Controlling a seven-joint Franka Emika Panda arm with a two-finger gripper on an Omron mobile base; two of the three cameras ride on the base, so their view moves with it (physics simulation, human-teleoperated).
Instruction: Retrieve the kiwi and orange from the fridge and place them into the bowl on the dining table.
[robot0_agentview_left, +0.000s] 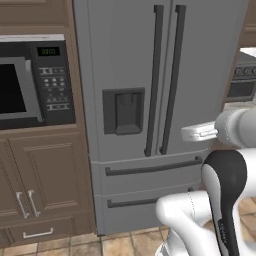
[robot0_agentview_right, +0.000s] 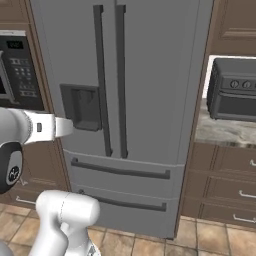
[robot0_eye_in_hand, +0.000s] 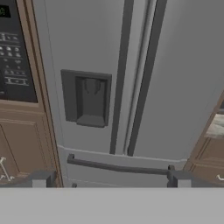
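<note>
The tall grey fridge (robot0_agentview_left: 125, 60) stands right in front of me with both doors shut, so the kiwi and the orange are hidden. Its two long dark handles (robot0_agentview_right: 110, 75) run side by side down the middle. A dark dispenser recess (robot0_eye_in_hand: 89, 98) sits in the left door, and two drawers lie below. My gripper (robot0_eye_in_hand: 109, 180) is open with nothing between its fingers. It points at the doors, level with their lower part and a short way off them. The white hand (robot0_agentview_left: 199, 132) reaches in from the right. The bowl and the dining table are out of view.
A black built-in microwave (robot0_agentview_left: 30, 82) sits left of the fridge above brown cabinets (robot0_agentview_left: 40, 185). To the right, a dark oven-like appliance (robot0_agentview_right: 232, 90) stands on a stone counter (robot0_agentview_right: 225, 132) over brown drawers. Tan floor tiles (robot0_agentview_right: 210, 240) run below.
</note>
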